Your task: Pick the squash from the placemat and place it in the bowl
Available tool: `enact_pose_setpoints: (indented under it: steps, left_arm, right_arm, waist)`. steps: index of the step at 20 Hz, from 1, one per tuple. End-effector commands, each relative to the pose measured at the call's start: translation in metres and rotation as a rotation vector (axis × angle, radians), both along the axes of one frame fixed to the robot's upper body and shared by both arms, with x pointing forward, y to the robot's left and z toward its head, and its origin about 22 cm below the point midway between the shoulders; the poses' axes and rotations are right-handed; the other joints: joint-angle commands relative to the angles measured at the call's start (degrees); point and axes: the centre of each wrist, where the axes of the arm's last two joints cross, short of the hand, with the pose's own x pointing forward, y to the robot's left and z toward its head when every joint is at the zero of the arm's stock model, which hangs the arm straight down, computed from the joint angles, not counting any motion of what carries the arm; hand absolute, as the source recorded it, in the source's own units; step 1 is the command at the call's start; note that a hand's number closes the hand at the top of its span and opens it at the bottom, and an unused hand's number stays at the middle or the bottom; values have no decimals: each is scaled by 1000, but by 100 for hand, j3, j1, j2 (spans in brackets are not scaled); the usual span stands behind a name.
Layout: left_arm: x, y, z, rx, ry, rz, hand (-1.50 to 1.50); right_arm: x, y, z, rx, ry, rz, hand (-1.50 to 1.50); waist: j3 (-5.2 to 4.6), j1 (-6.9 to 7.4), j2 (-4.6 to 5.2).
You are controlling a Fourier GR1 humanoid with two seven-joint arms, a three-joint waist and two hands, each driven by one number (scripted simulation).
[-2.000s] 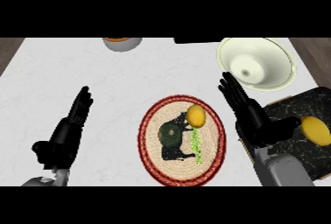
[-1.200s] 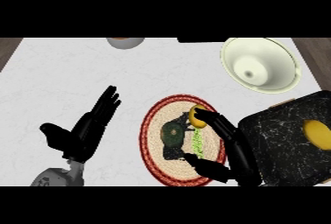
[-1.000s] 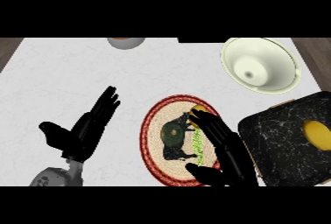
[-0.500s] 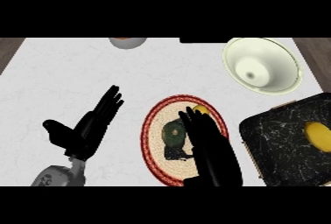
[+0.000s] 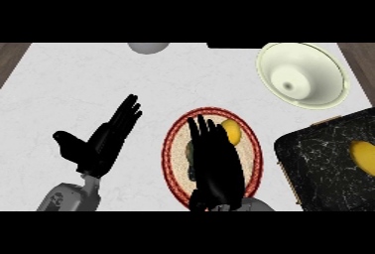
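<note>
1. Counter [image 5: 81, 84]; bowl [image 5: 302, 73] sits far right.
2. Placemat [image 5: 251, 156] holds squash [image 5: 231, 131] at its upper right.
3. Right hand [image 5: 214, 163], fingers straight, covers mat; shift right, then curl round squash.
4. Left hand [image 5: 102, 141] rests released.

Yellow squash [image 5: 232, 131] on placemat [image 5: 253, 149], cream bowl [image 5: 304, 74] apart.

The squash [image 5: 231, 131] lies on the placemat [image 5: 253, 158], partly under the right hand [image 5: 214, 163], with the bowl [image 5: 304, 74] behind and to the right.
</note>
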Motion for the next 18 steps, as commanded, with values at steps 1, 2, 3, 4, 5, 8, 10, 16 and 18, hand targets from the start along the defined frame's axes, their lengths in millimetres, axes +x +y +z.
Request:
enact_pose_setpoints:
  steps: [1,2,3,4,5,8,10,16,18]
  left_arm:
    - [-1,-3,-6,3,-5,1,0]
    - [-2,5,-3,5,-3,12,0]
    - [-11,3,4,-16,1,10,0]
    - [1,-6,-6,-3,3,9,0]
    - [-2,0,-1,-12,1,7,0]
    - [4,8,-5,-8,-1,11,0]
    - [-4,-8,2,10,3,11,0]
    - [-6,-15,13,-13,-3,-19,0]
    - [2,-6,-7,-26,23,7,0]
  right_arm:
    - [20,10,-4,-93,114,-118,-150]
    - [4,18,10,-96,113,-115,-150]
    - [17,6,5,-117,122,-121,-150]
    - [15,15,-5,-140,146,-125,-150]
    - [14,11,0,-146,158,-118,-150]
    - [34,1,-7,-147,201,-126,-150]
    - [12,8,-13,-153,212,-137,-150]
    - [31,21,-33,-177,203,-117,-150]
    - [20,15,-25,-182,197,-113,-150]
  waist:
    - [4,13,11]
    - [3,15,-6]
    - [6,-2,-12]
    - [3,-20,5]
    - [4,-27,-6]
    - [5,-42,5]
    - [7,-48,-13]
    - [8,8,-1]
    - [6,-64,-2]
